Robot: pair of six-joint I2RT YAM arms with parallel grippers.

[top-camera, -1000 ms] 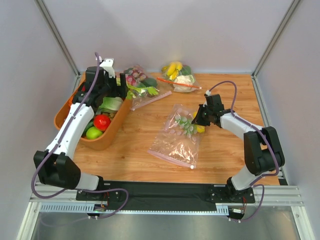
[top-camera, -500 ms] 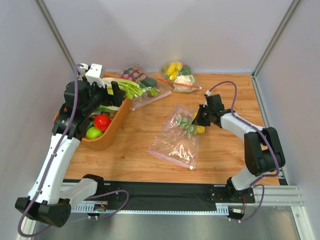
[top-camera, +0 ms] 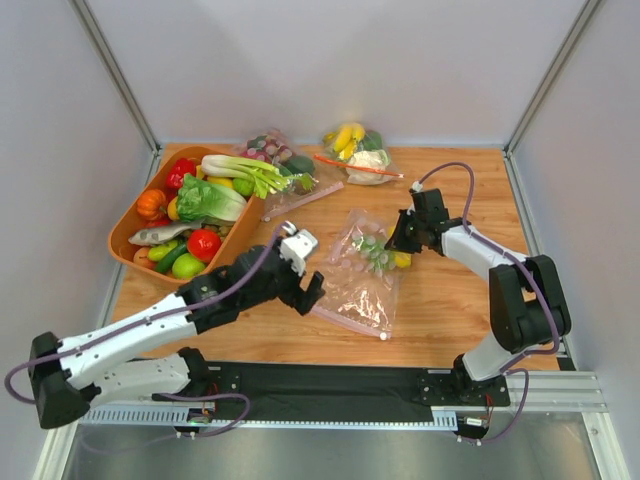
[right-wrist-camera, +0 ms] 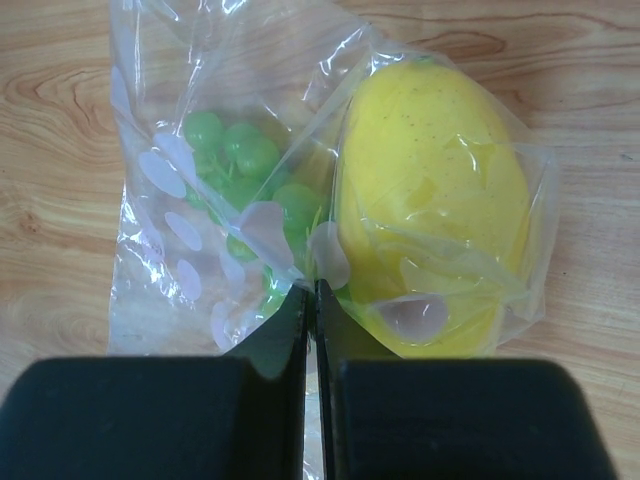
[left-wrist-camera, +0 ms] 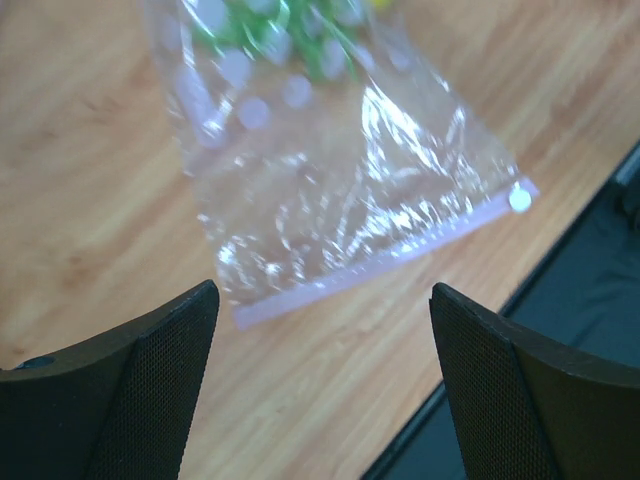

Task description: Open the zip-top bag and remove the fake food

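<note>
An orange plastic tub of toy food sits by the far-left corner of the wooden table. A long pale-green leafy stalk lies across its far end.

The left fingers are spread wide and hold nothing. They are raised well above the table, just left of the near end of the clear plastic zip-top bag with pale pink dots. The bag lies flat in the middle of the table. Its long side runs from the near edge toward the far edge, leaning a little to the right. The pink zip strip is at the near end and lies on the table, below and ahead of the left fingers. I cannot tell if the strip is open.

The small bunch of green grapes and the yellow lemon-shaped piece sit deep at the far end, well away from the left fingers. The right fingers are pressed together there, pinching the bag's plastic between the two pieces.

So the left arm is nearer the bag's mouth, but the food is up by the right arm.
</note>
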